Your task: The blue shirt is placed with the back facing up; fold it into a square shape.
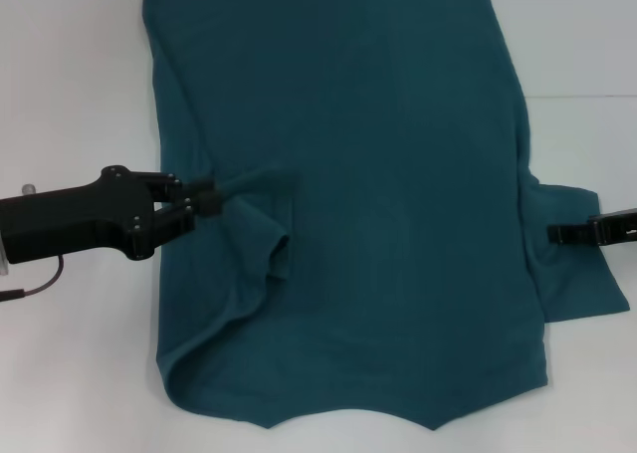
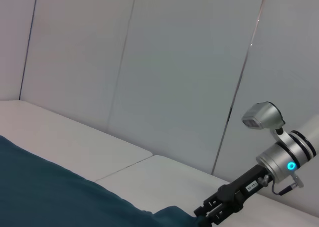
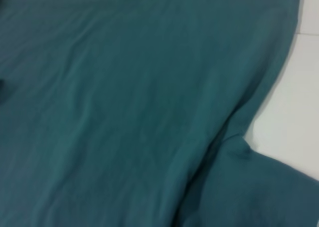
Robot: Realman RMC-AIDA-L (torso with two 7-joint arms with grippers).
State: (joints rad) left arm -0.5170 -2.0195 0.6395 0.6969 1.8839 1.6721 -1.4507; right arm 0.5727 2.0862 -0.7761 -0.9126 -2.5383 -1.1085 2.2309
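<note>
The blue shirt (image 1: 398, 224) lies spread on the white table, plain side up, and fills most of the head view. My left gripper (image 1: 209, 202) is shut on the shirt's left sleeve, which is drawn inward over the body and bunched into folds. My right gripper (image 1: 553, 234) sits at the right sleeve near the armpit seam, shut on the cloth. The left wrist view shows the shirt (image 2: 50, 192) low in the picture, with the right gripper (image 2: 202, 218) at its raised edge. Shirt fabric (image 3: 124, 112) and the right sleeve fill the right wrist view.
The white table (image 1: 70, 95) shows bare on both sides of the shirt, and a seam crosses it on the right. Pale wall panels (image 2: 174, 72) stand behind the table. A cable (image 1: 30, 289) hangs under the left arm.
</note>
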